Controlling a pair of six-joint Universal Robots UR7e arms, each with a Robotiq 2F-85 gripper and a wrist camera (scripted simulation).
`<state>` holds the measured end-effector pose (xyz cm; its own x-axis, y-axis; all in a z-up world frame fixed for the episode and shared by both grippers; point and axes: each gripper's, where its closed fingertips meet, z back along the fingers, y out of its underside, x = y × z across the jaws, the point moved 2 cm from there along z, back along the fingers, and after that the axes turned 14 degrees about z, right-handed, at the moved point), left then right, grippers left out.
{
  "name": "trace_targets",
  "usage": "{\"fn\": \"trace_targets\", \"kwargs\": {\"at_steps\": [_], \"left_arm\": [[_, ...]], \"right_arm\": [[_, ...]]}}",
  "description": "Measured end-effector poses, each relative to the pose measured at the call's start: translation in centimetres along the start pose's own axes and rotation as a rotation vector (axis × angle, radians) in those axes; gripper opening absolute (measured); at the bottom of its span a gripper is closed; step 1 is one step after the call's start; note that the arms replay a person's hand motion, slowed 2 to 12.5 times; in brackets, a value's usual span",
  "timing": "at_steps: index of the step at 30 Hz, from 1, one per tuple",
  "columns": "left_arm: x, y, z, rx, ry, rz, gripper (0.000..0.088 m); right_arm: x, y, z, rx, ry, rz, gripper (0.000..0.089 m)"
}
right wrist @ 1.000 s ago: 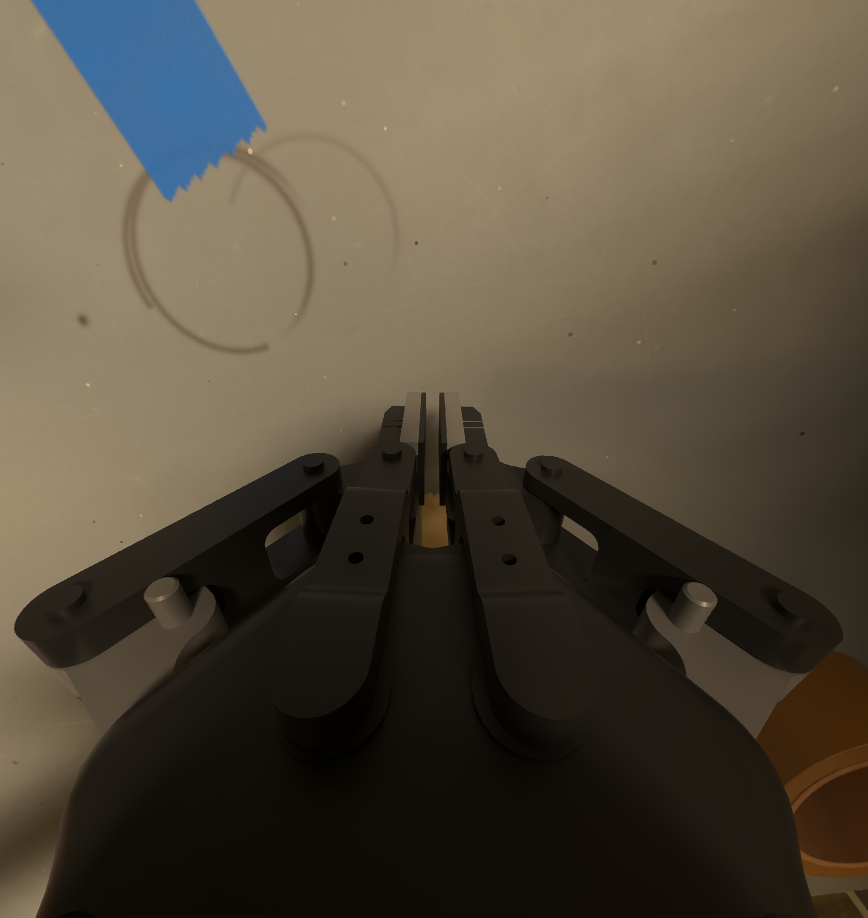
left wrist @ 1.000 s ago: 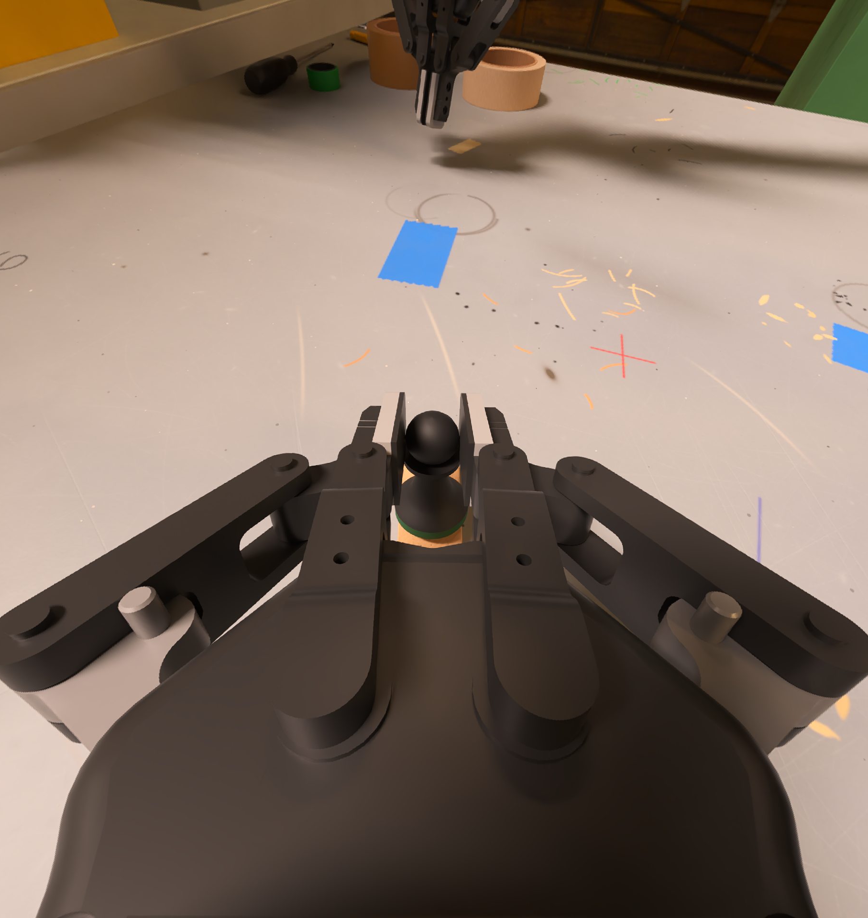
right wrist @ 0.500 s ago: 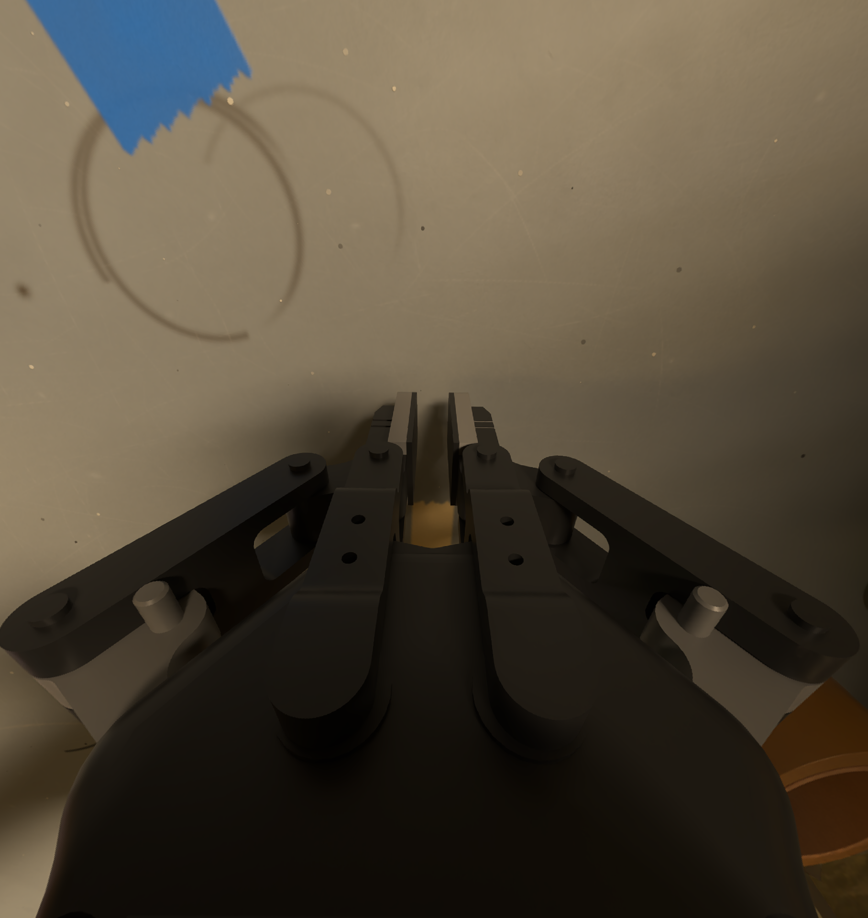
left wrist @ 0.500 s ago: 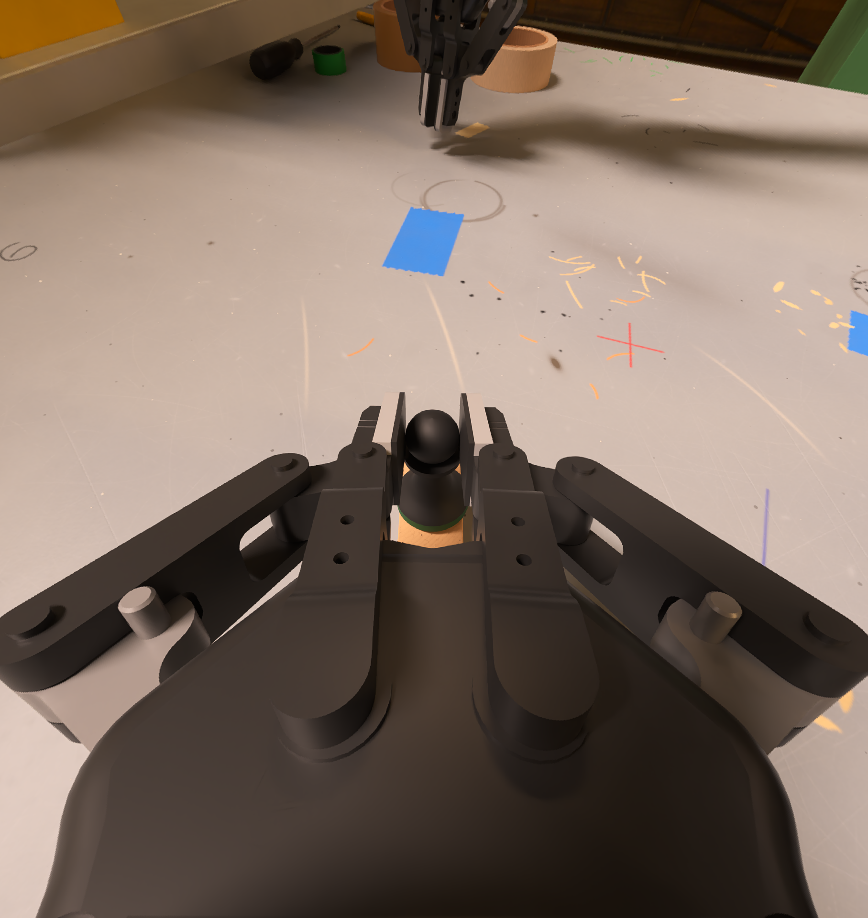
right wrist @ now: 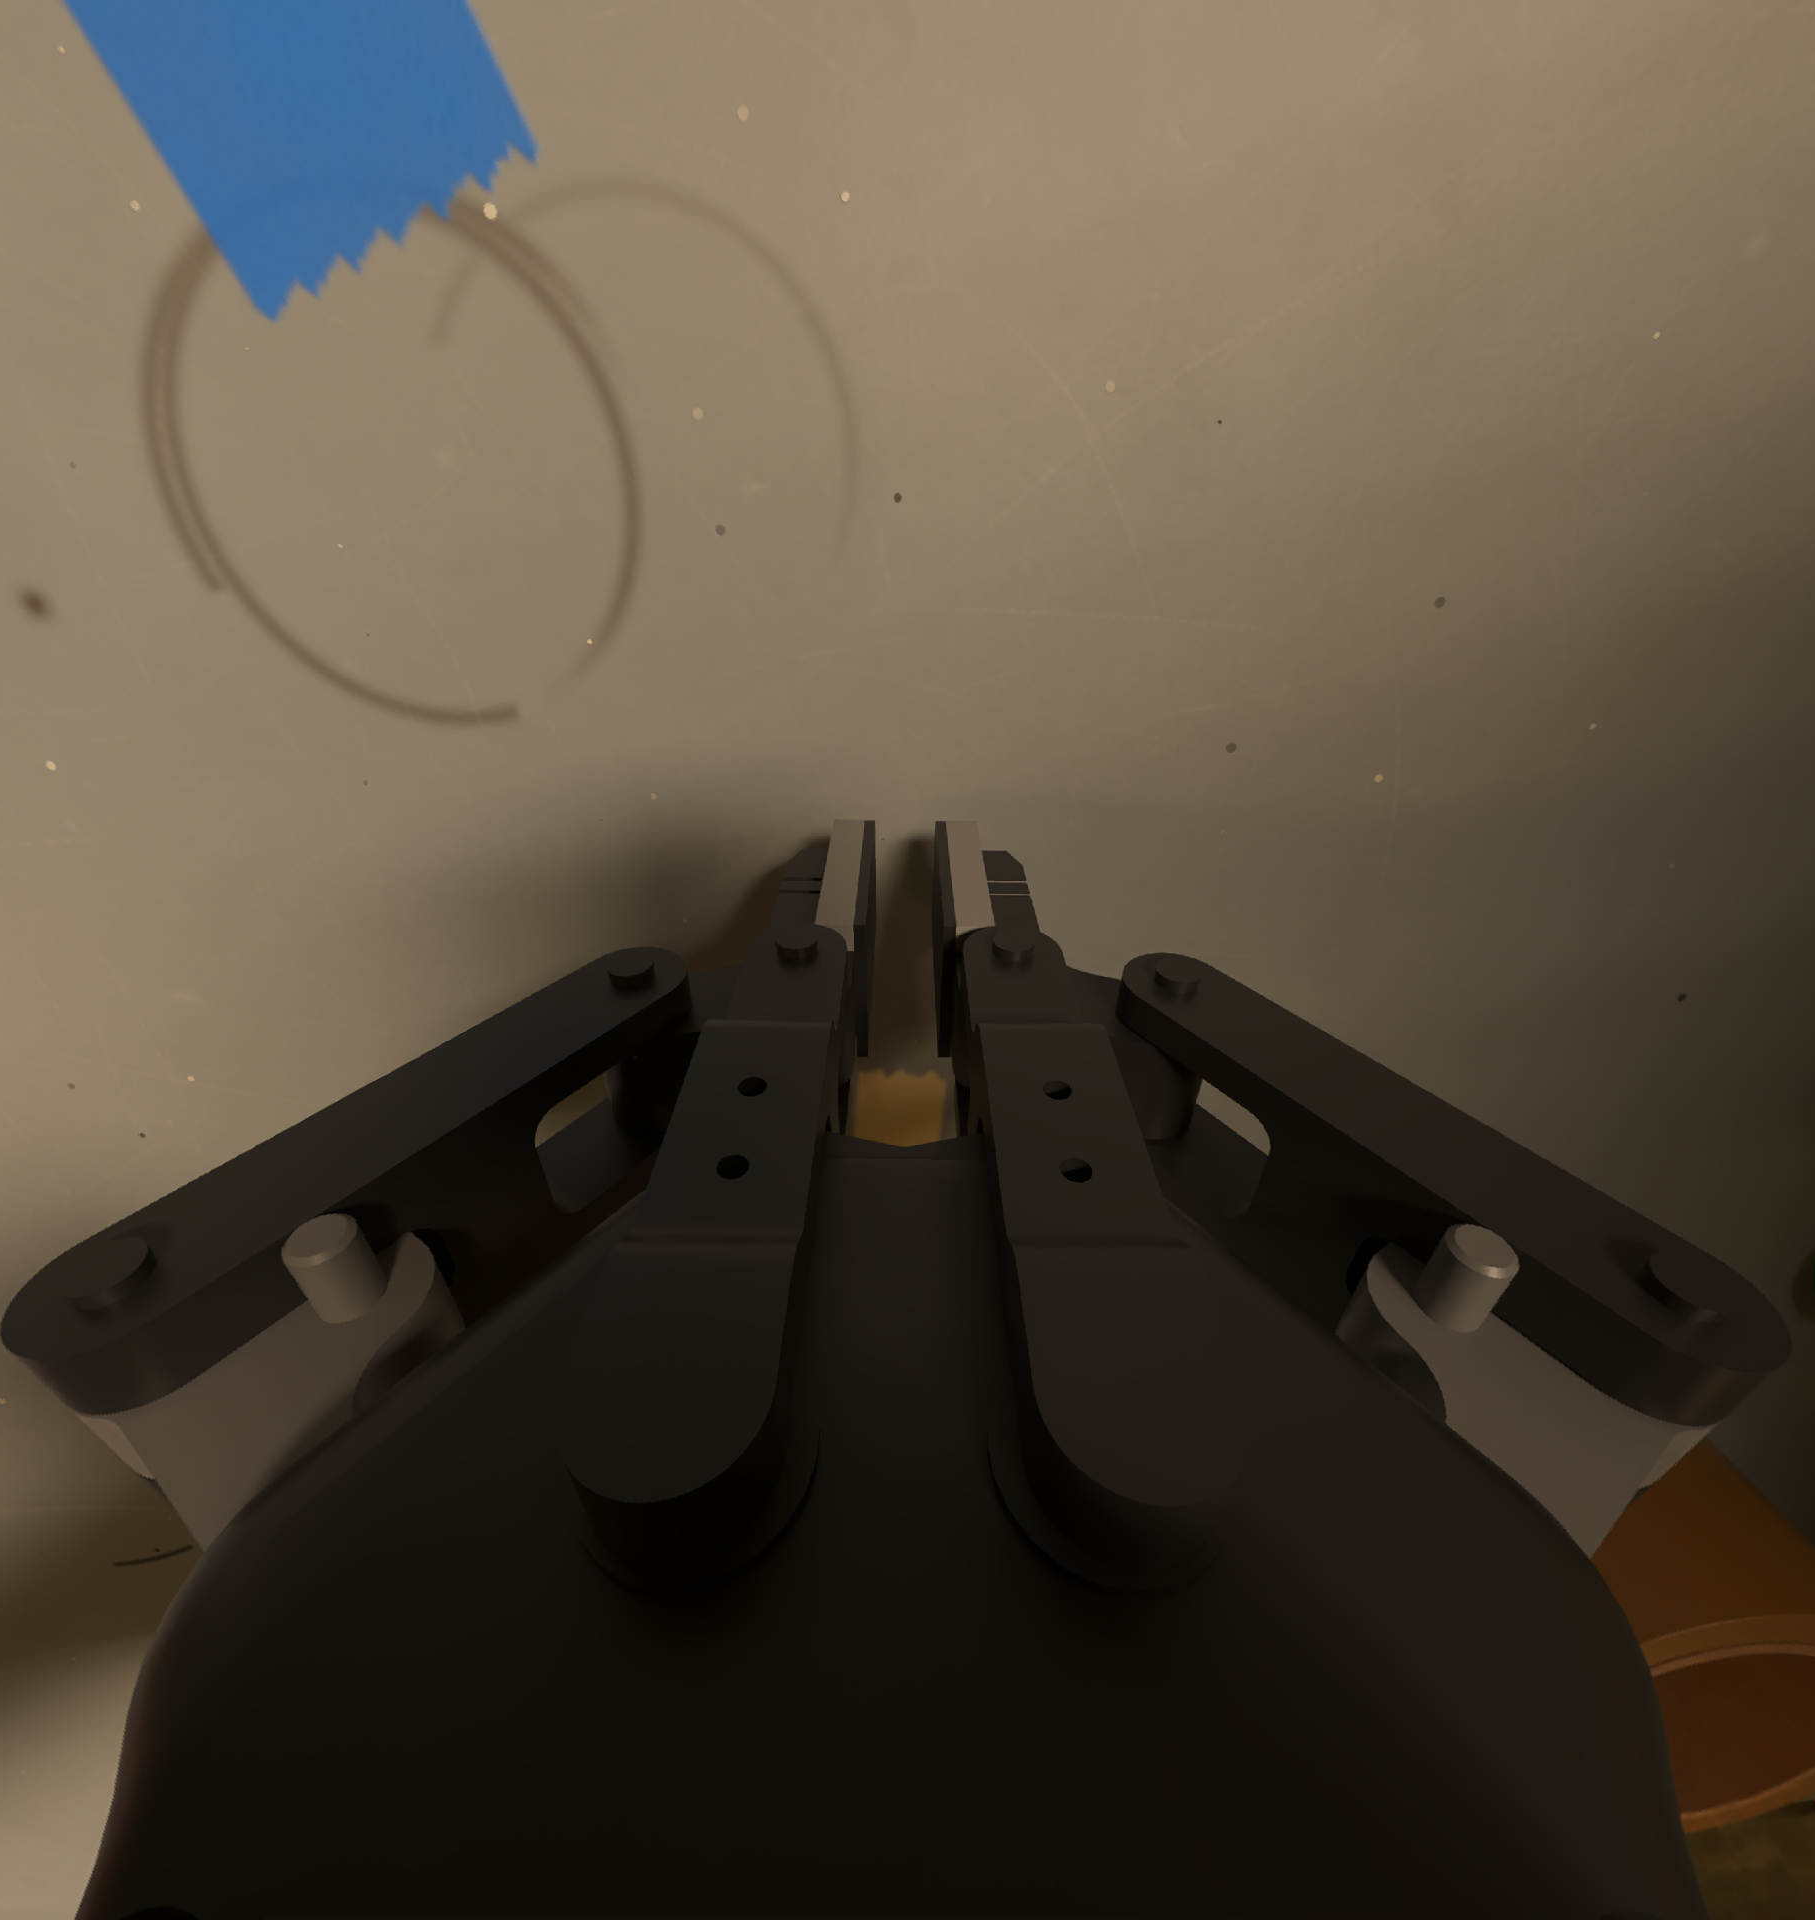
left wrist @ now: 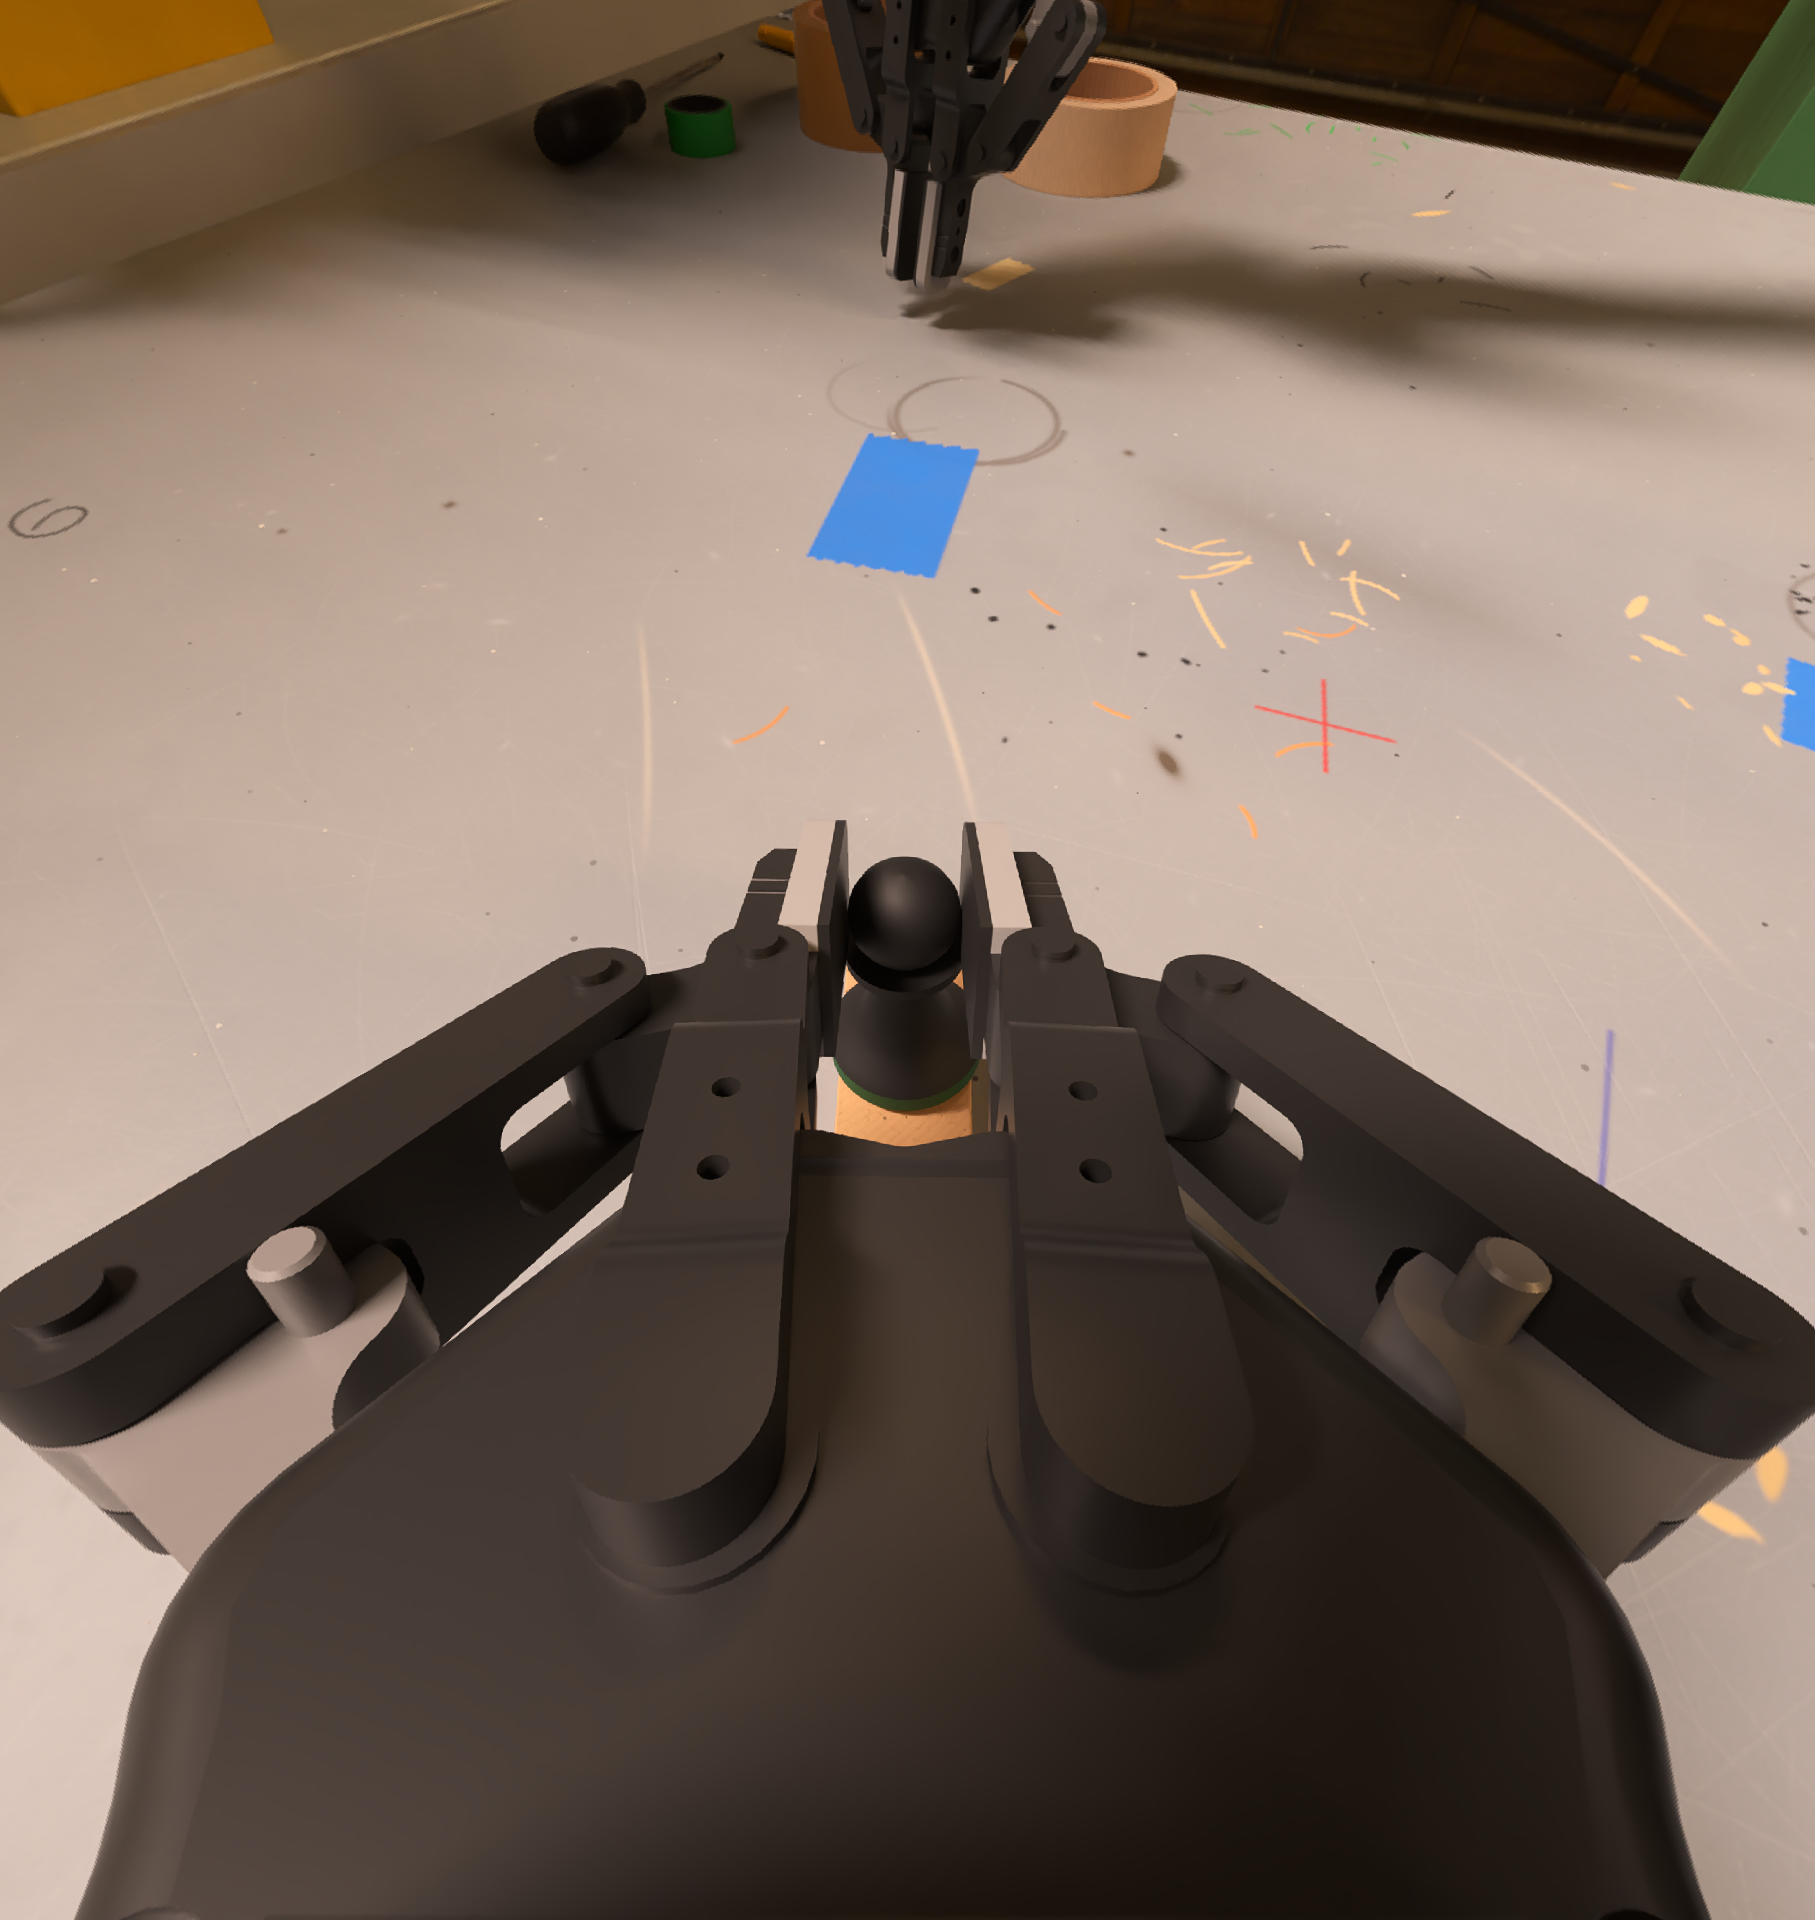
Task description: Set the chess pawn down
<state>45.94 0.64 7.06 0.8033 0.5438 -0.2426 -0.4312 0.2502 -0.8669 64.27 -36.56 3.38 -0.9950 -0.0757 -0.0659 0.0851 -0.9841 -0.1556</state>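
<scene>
- The black chess pawn (left wrist: 903, 966) sits clamped between the pads of the left end effector (left wrist: 903, 883), round head forward, green-ringed base toward the palm, above the grey worktop (left wrist: 363, 727).
- A tan patch shows just behind the pawn's base.
- Ahead on the worktop lie a blue tape strip (left wrist: 895, 504) and a red cross mark (left wrist: 1325, 725).
- The right end effector (right wrist: 903, 873) hangs low over the worktop, its pads a narrow gap apart with nothing between them.
- Far back stand a tan ring (left wrist: 1100, 130), a green roll (left wrist: 699, 123) and a screwdriver (left wrist: 596, 114).
</scene>
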Motion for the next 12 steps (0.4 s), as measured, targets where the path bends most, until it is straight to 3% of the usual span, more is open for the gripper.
{"fn": "trace_targets", "kwargs": {"at_steps": [12], "left_arm": [[0.08,-0.03,0.04,-0.006,-0.004,0.0,0.0195]], "right_arm": [[0.17,-0.05,0.16,-0.008,-0.007,-0.001,0.0078]]}}
